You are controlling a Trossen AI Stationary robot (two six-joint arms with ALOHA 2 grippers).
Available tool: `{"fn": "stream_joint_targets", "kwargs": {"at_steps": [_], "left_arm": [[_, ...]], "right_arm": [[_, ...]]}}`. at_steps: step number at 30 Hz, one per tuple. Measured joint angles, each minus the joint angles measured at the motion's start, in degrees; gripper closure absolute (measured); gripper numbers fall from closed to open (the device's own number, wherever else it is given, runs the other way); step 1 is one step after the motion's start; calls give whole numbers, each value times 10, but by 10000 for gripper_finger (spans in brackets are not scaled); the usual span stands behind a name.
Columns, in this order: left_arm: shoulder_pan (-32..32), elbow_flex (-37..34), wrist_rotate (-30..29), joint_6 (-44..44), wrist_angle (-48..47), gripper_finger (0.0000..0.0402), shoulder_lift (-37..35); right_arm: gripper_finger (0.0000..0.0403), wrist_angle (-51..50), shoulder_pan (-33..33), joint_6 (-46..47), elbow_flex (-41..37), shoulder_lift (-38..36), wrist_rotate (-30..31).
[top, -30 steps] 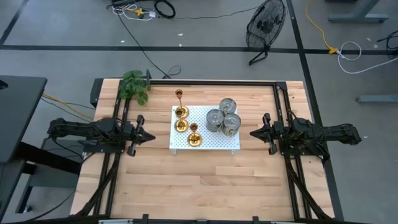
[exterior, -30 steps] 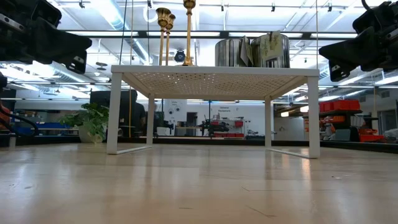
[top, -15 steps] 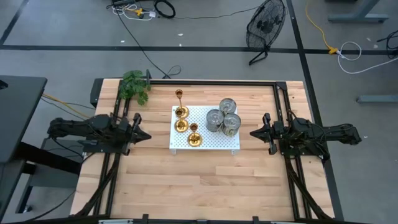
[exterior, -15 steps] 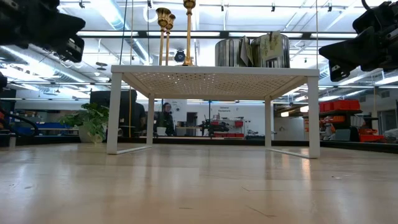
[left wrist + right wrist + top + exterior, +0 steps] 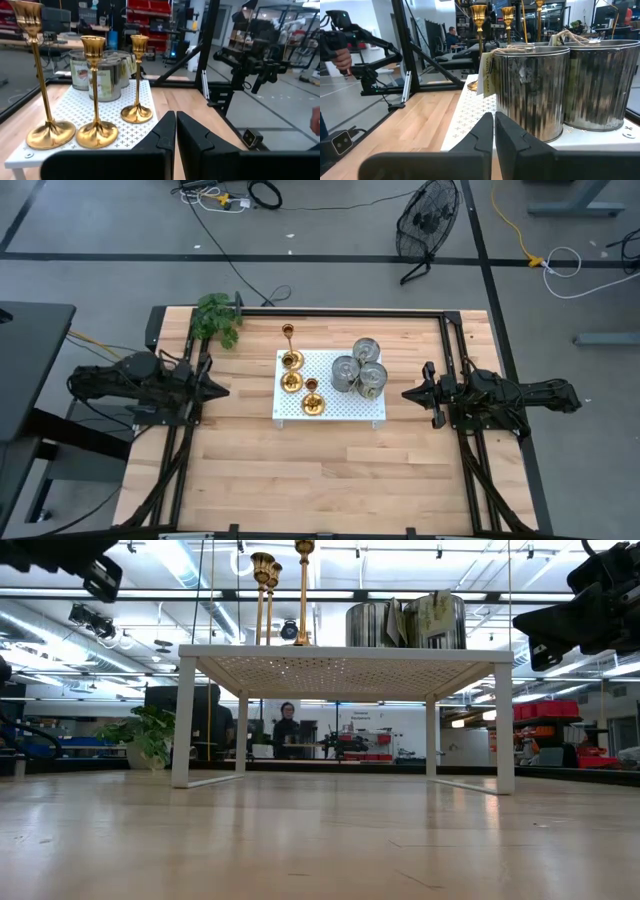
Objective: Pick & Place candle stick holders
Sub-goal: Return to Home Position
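Candlesticks point(image 5: 291, 381) haven't moved, all three on the white shelf's point(image 5: 340, 412) left side beside the tins point(image 5: 358, 372). Only the left gripper point(image 5: 220, 390) backed off toward its table edge, fingers closed, empty. The right gripper point(image 5: 408, 394) is in the same spot, closed too.

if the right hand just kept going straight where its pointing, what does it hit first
Probably the nearest tin, standing at the near edge of the shelf: the right hand, shut, aims at its side. Height is hard to judge; if the hand runs lower, it would meet the shelf edge first.
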Motion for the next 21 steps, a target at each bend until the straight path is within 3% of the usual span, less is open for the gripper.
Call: {"fn": "stream_joint_targets", "kwargs": {"at_steps": [8, 15, 21], "left_arm": [[0, 53, 2, 1, -18, 383, 86], [0, 58, 48, -2, -17, 383, 162], [0, 58, 45, -5, 6, 383, 218]], "right_arm": [[382, 0, 0, 0, 0, 0, 0], [382, 0, 0, 0, 0, 0, 0], [382, 0, 0, 0, 0, 0, 0]]}}
